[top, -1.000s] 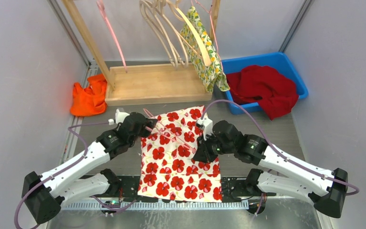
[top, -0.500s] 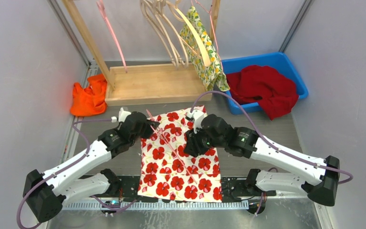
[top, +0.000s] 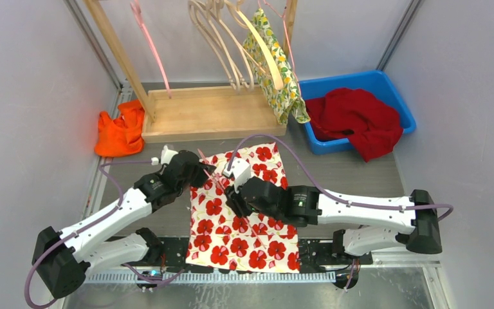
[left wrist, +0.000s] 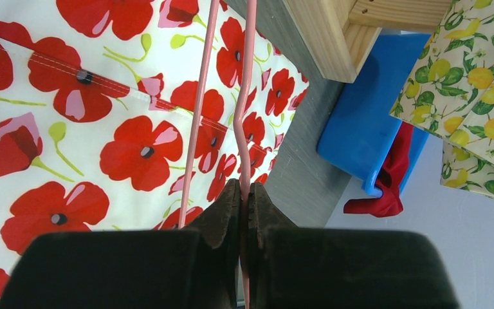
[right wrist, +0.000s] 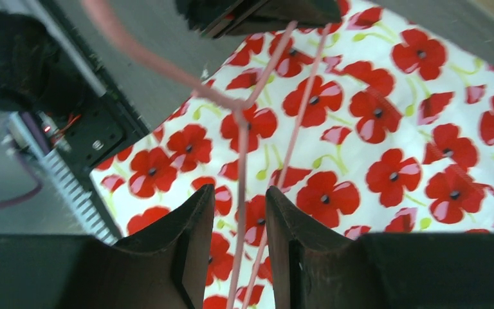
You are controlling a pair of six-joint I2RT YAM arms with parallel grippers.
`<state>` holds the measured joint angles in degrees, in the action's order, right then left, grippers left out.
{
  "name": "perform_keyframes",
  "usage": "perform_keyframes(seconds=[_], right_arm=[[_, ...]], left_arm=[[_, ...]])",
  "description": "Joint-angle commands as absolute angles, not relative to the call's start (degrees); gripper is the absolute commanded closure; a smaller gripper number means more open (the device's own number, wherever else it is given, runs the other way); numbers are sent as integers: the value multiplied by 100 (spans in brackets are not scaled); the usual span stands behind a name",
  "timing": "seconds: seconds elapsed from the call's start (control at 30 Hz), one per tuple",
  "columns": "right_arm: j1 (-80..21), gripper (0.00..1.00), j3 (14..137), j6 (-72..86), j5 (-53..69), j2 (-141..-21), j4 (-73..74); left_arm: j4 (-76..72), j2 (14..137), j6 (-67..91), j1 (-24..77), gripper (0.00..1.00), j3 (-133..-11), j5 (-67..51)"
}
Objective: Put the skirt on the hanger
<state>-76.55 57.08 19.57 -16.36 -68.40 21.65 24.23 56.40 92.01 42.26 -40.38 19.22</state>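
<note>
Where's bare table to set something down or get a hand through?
Free: grey strip bordered by the skirt, blue bin and right arm; also the bare wooden rack base. Crowded: over the skirt, where left tool, right tool and pink hanger meet. Orange cloth narrows the left side.

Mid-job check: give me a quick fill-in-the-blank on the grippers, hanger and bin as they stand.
The left gripper is ___ on the pink hanger.
The right gripper is ___ above the skirt.
The blue bin holds a ___ cloth.
Missing: shut, open, red.
</note>
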Motion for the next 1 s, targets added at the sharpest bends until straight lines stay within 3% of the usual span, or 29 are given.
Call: perform_keyframes(seconds=[0.0,0.97], right_arm=[[-7684,59,5860,1689,-2959,-6891,1126],[-7708,65,6027,1417,-2247,-7185,1151]], left_arm=[[2441,5504,9115,4160,100,-4286,1907],[2360,5485,8832,3960,100,-4100,1553]])
